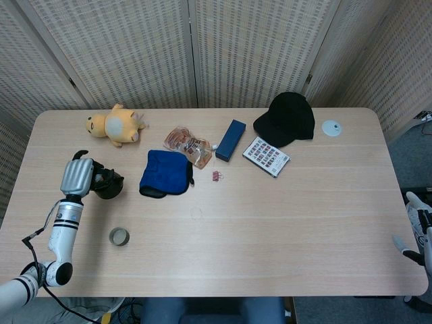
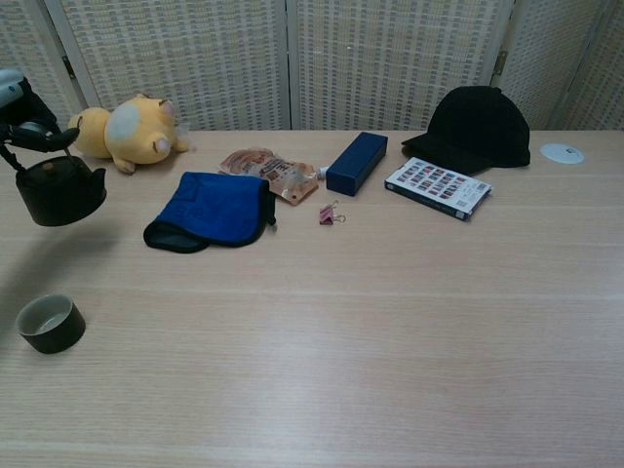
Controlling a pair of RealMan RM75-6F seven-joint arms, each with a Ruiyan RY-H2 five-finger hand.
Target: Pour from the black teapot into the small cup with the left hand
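Observation:
My left hand (image 1: pixel 78 177) (image 2: pixel 21 115) holds the black teapot (image 1: pixel 108 185) (image 2: pixel 60 192) by its handle, lifted clear of the table at the left side. The pot hangs roughly level. The small cup (image 1: pixel 119 236) (image 2: pixel 50 324), a dark round cup with a pale inside, stands on the table nearer the front edge, below and a little to the right of the pot. My right hand (image 1: pixel 418 229) shows only at the far right edge, off the table, fingers apart and holding nothing.
A blue cloth (image 1: pixel 165 173) lies just right of the teapot. Behind it are a yellow plush toy (image 1: pixel 115 125), a snack packet (image 1: pixel 187 144), a blue box (image 1: pixel 230 140), a pink clip (image 1: pixel 217 176), a card booklet (image 1: pixel 266 156), a black cap (image 1: pixel 287 119) and a white disc (image 1: pixel 331 128).

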